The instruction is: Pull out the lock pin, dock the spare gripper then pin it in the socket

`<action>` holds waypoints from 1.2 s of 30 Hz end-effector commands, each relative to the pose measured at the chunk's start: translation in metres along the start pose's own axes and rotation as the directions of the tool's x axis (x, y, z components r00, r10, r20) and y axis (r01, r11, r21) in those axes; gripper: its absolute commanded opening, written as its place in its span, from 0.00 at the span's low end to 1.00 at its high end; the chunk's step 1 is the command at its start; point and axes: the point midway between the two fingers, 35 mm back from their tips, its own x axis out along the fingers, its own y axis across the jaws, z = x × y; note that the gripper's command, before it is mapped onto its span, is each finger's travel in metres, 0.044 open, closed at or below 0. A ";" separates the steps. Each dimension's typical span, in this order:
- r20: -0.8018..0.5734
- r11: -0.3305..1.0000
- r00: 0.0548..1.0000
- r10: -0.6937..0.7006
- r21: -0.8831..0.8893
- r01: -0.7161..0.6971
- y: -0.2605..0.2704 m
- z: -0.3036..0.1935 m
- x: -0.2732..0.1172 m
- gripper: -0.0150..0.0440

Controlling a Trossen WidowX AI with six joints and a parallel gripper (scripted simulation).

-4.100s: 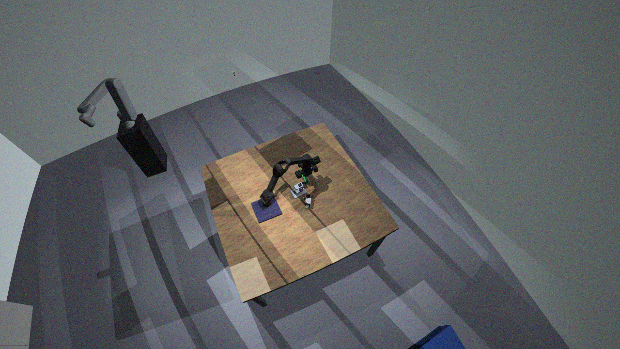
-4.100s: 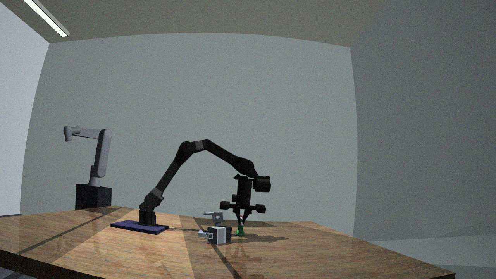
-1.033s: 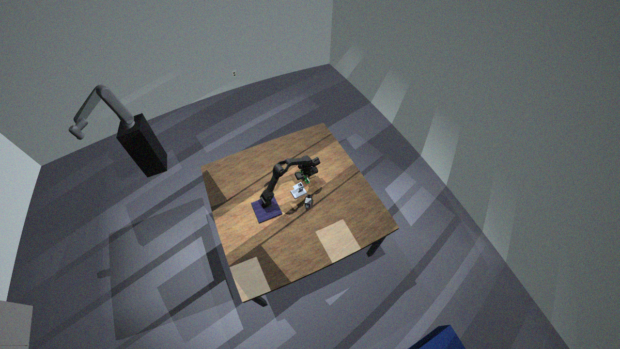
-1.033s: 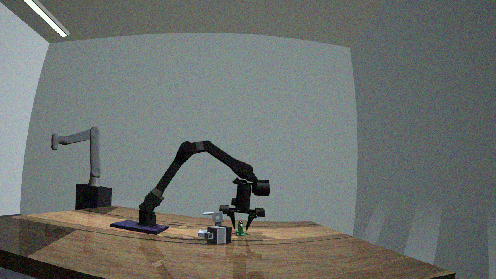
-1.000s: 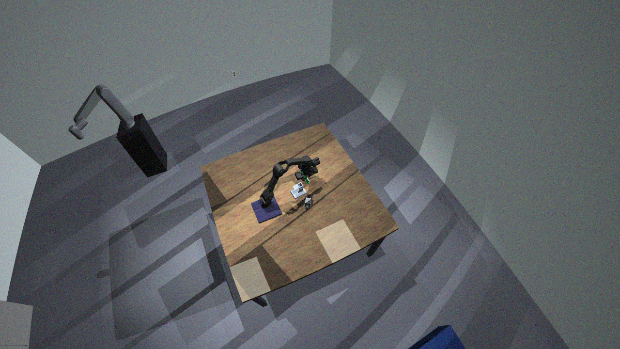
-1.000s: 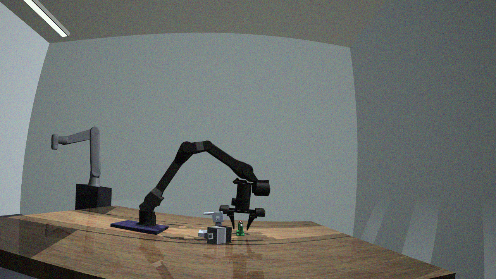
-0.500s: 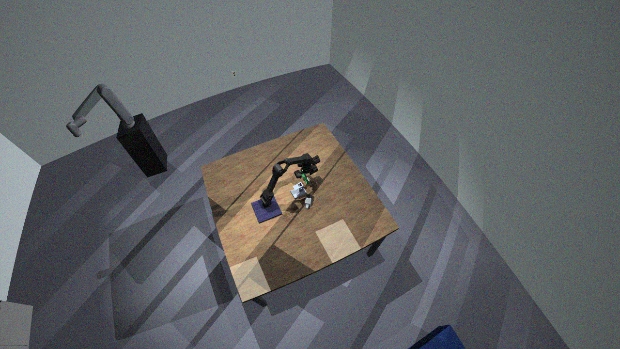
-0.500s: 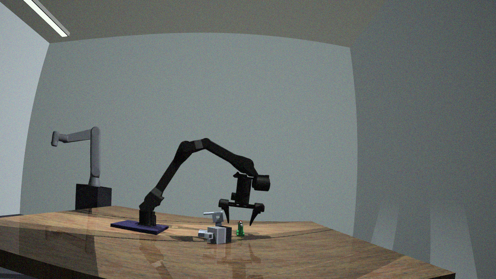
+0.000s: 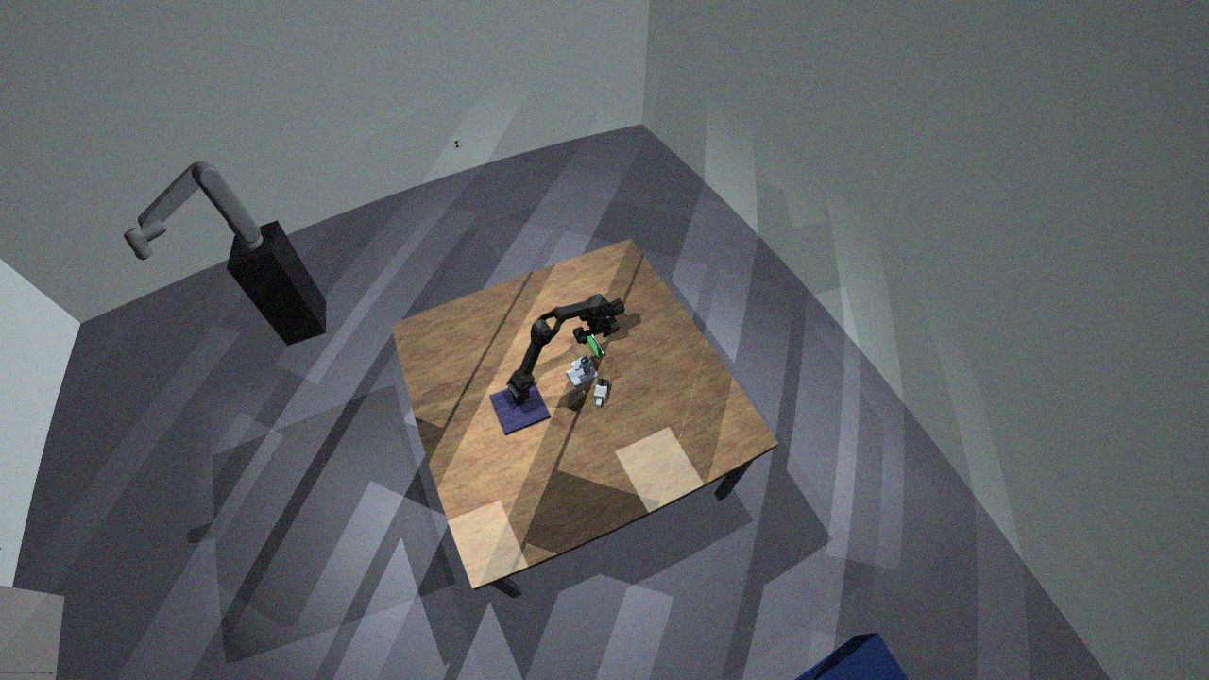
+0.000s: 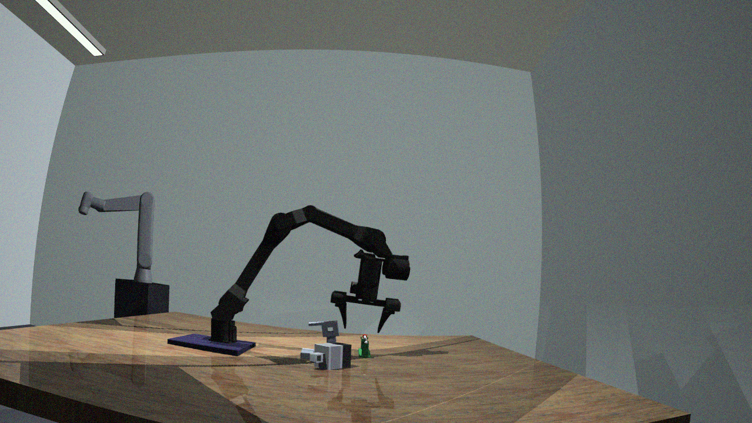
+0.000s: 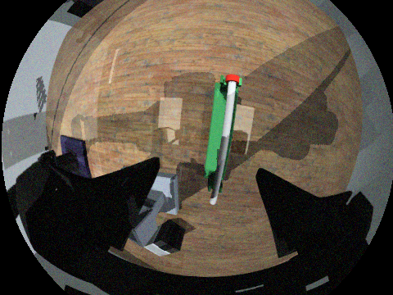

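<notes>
The lock pin point(image 11: 228, 119), a white rod with a red head, lies along a green cradle point(image 11: 214, 135) point(image 9: 596, 346) point(image 10: 364, 351) on the table. My gripper point(image 9: 595, 332) point(image 10: 362, 329) point(image 11: 210, 169) is wide open and empty above it, one finger to each side of the pin and cradle. The light grey mount point(image 9: 580, 372) point(image 10: 330, 325) point(image 11: 165, 186) stands beside the cradle; its socket is partly hidden by my left finger in the wrist view. The spare gripper point(image 9: 601, 393) point(image 10: 328, 356) point(image 11: 170, 234), a white and black block, lies on the table near the mount.
The arm's base stands on a dark blue pad point(image 9: 507, 417) point(image 10: 184, 342) to the left of the mount. The wooden table point(image 9: 709, 414) point(image 10: 473, 389) carries everything. A grey arm on a black pedestal point(image 9: 279, 287) point(image 10: 140, 299) stands beyond the table. Shadows cross the table top.
</notes>
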 end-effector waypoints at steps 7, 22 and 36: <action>-0.001 1.000 1.000 0.007 0.002 -0.007 0.003 0.003 -0.023 1.00; 0.008 1.000 1.000 -0.029 0.014 0.028 0.008 0.008 -0.061 1.00; -0.033 0.980 0.996 -0.089 0.179 0.093 0.015 -0.040 -0.091 1.00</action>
